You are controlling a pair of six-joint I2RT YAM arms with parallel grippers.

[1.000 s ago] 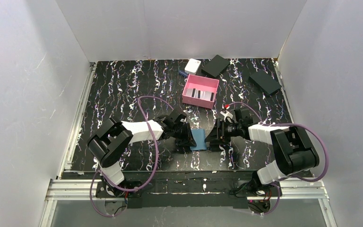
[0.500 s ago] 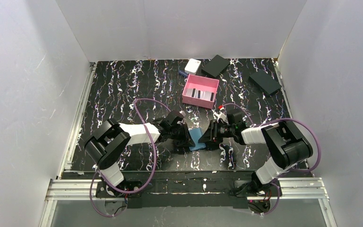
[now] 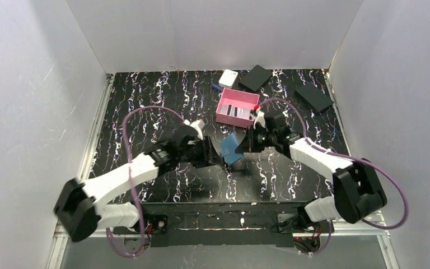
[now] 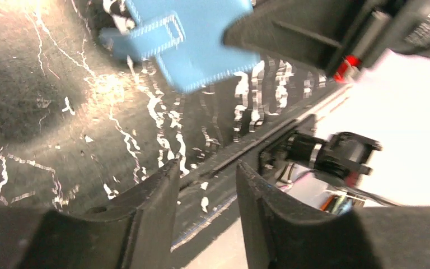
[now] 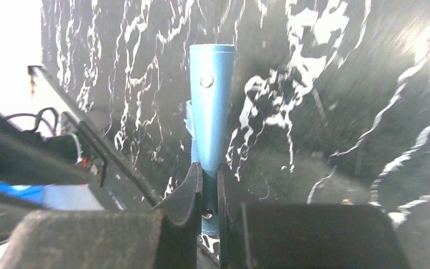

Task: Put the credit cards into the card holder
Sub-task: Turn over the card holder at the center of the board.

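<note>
One flat stitched blue card holder (image 5: 211,106), pinched edge-on in right tool (image 5: 208,180), left tool (image 4: 207,171) narrowly parted

White walls (image 3: 213,33) enclosing a black bench (image 3: 145,106)
Pale streaks are running across it; aluminium rails (image 3: 92,145) are edging its sides.

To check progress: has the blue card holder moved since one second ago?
Yes. The card holder has shifted toward the pink tray, pinched by the right gripper.

The top view looks steeply down across the whole tabletop (image 3: 145,112) from its near edge. Both wrist views face the card holder (image 3: 230,148) closely, apparently from opposite sides.
</note>
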